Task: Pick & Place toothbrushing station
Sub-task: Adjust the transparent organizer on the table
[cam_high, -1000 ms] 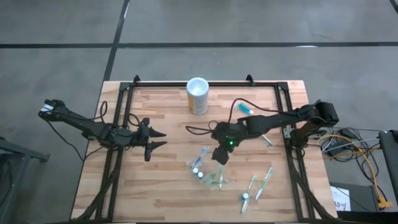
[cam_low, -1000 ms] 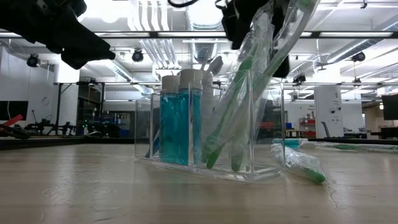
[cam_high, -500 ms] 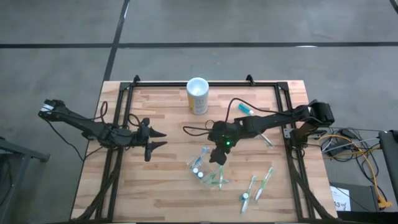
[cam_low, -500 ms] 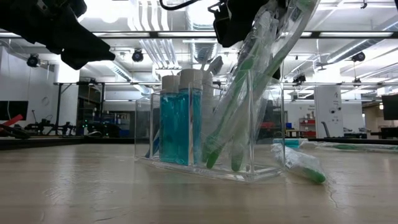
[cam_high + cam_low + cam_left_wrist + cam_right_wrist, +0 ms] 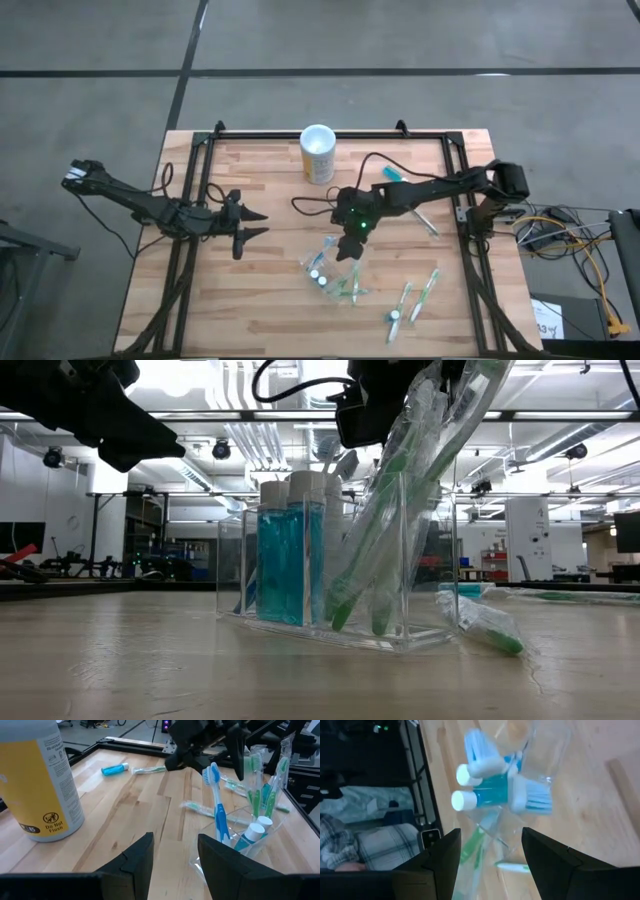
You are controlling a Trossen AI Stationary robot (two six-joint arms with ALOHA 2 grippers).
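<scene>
The right gripper (image 5: 350,249), fingers apart and empty, has been moved left over the toothbrushing station (image 5: 333,274); a grab probably comes next. The left gripper (image 5: 250,225) waits, fingers apart.

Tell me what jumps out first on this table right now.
The clear toothbrushing station near the table's middle, packed with green toothbrushes and blue tubes, with the right gripper open just above it. The white canister with a yellow label stands at the far edge; the left gripper waits open at the left.
</scene>
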